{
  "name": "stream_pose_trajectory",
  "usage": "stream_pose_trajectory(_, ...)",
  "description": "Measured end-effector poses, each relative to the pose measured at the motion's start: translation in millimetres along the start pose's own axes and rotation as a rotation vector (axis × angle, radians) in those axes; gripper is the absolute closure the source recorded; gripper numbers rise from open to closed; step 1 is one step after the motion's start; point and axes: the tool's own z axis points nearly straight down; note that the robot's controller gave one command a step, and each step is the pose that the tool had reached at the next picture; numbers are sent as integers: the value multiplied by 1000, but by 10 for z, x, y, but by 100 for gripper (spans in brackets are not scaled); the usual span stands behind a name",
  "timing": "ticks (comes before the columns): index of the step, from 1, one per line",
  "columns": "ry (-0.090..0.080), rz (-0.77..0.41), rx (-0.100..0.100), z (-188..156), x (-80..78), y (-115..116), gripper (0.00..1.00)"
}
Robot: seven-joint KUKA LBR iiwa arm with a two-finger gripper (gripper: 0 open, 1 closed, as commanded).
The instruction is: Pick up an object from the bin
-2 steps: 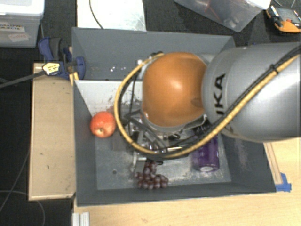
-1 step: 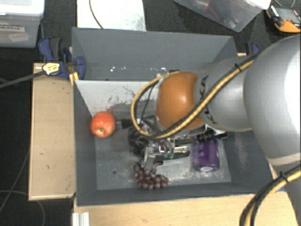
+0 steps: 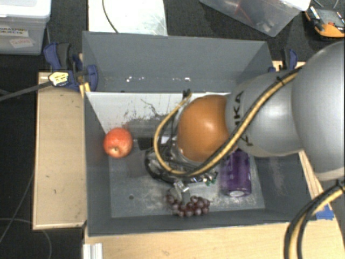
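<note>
Dark tabletop (image 3: 21, 90) surrounds your work area, with a clear plastic box (image 3: 253, 4) lying at the far right, a white sheet of paper (image 3: 135, 9) behind the bin and a white-lidded tub (image 3: 24, 9) at the far left corner. You have the grey metal bin (image 3: 97, 198) in the middle, its floor scuffed and scratched pale near the back wall. Your arm (image 3: 291, 112), silver and bulky, comes in from the right and covers much of the bin's right half. At its wrist you see the rounded orange cover (image 3: 202, 125), with black and yellow cables (image 3: 161, 144) looping round it on the left and underneath. Below the arm, toward the right of the floor, a purple can (image 3: 236, 176) lies with its length running front to back. At the left, well apart from everything else, a red apple (image 3: 117, 143) sits close to the side wall. Near the front wall, about mid-width, you find a bunch of dark grapes (image 3: 188, 205). Your claw (image 3: 182, 188) hangs under the orange cover, low in the bin, just behind the grapes and at their back edge; whether it touches them is unclear. Much of the claw is hidden by the cover and cables, so you cannot tell whether it is wide, narrow or gripping anything.
</note>
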Motion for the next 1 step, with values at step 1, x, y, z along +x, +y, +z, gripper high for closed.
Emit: stream_pose_trajectory(1, 11, 363, -3, 4, -79, -102, 0)
